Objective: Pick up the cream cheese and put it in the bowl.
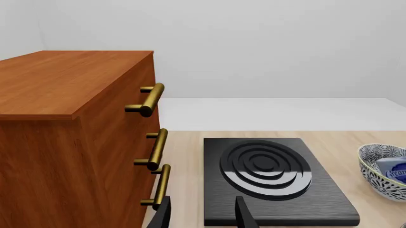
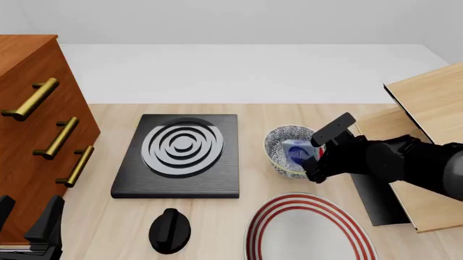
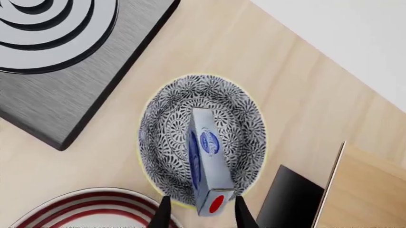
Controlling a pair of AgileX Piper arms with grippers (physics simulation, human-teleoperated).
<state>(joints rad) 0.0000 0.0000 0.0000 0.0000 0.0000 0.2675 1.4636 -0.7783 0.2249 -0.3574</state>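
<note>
Your right wrist view looks straight down into the bowl (image 3: 201, 138); the front view hides part of it behind your right pincer (image 2: 316, 162). The cream cheese (image 3: 206, 159) stands on edge inside the bowl, white and pale blue, dark blue oval logo showing, red spot on its end. Bowl sits mid-surface, toward the right edge. Right pincer fingers are parted, flanking the box's end; contact unclear. Left pincer (image 1: 201, 214) hangs open, empty, near the left edge.

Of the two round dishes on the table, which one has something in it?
The speckled black-and-white bowl, beside the stove plate: the cream cheese box leans inside it. The flat red-striped plate, nearer the camera, holds nothing visible.
</note>
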